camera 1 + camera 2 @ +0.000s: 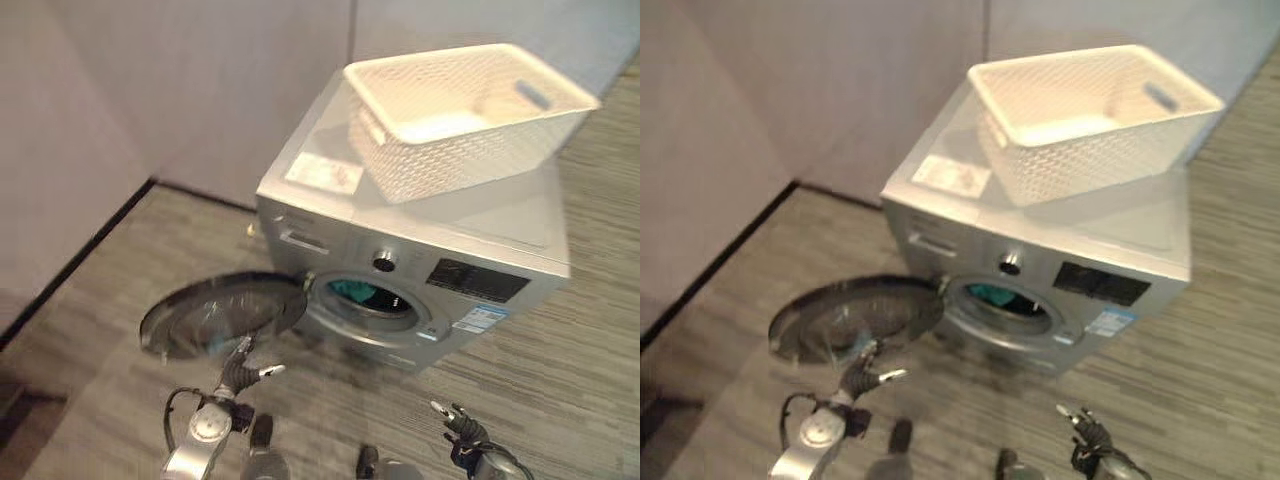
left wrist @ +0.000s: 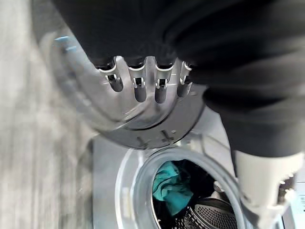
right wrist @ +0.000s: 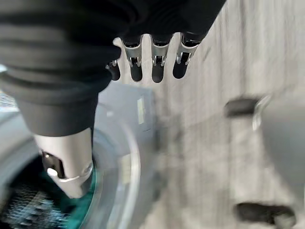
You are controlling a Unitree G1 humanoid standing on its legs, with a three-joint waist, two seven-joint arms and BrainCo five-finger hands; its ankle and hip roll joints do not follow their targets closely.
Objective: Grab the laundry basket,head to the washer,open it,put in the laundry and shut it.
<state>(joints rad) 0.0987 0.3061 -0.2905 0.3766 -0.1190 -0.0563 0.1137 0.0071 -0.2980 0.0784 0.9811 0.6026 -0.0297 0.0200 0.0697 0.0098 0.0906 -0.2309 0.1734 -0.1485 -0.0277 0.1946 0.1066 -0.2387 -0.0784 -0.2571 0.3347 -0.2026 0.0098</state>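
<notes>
A white woven-pattern plastic laundry basket (image 1: 465,115) sits on top of the silver-grey front-loading washing machine (image 1: 420,250), upright so its open mouth faces up; its pale interior holds no clothes that can be made out, and a slot handle shows in its far right end wall. The basket's long axis runs left to right across the machine's top, and it overhangs the far edge. Below, the washer's round porthole (image 1: 365,298) faces the near side and stands open; inside the perforated metal drum lies a teal cloth (image 2: 170,187) against darker laundry. The round glass door with a dark rim (image 1: 222,315) is swung out to the left of the opening, standing upright above the grey striped floor (image 1: 560,380). The left hand (image 1: 243,368) is just at the near edge of the door, its fingers (image 2: 139,88) straight and slightly apart, the tips close to the door's rim and holding nothing. The right hand (image 1: 452,418) hovers low on the near right, well apart from the washer, fingers (image 3: 157,64) extended side by side, thumb apart, empty.
</notes>
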